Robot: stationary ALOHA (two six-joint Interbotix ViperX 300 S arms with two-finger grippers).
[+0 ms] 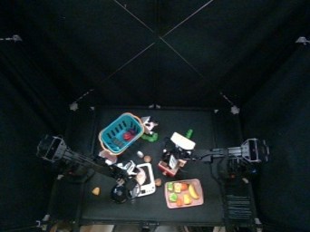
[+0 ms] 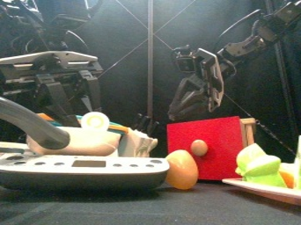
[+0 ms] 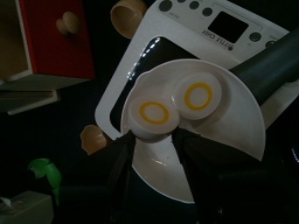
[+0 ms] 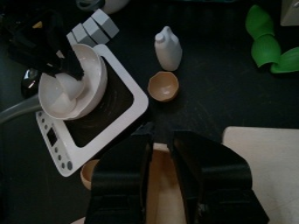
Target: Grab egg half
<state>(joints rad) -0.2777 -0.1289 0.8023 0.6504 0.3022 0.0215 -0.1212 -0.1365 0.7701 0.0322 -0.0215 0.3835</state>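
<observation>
Two egg halves, white with yellow yolks, lie side by side in a white frying pan on a white toy stove. My left gripper hangs just above the pan's near rim, jaws open, one on either side of an egg half. In the front view one egg half peeks over the pan under the left gripper. My right gripper hangs open and empty above a red box. The right wrist view shows the pan too.
A brown egg lies between the toy stove and the red box. A plate of toy food sits at the front right. A teal basket stands behind. A white bottle, a brown eggshell half and green toys lie near the toy stove.
</observation>
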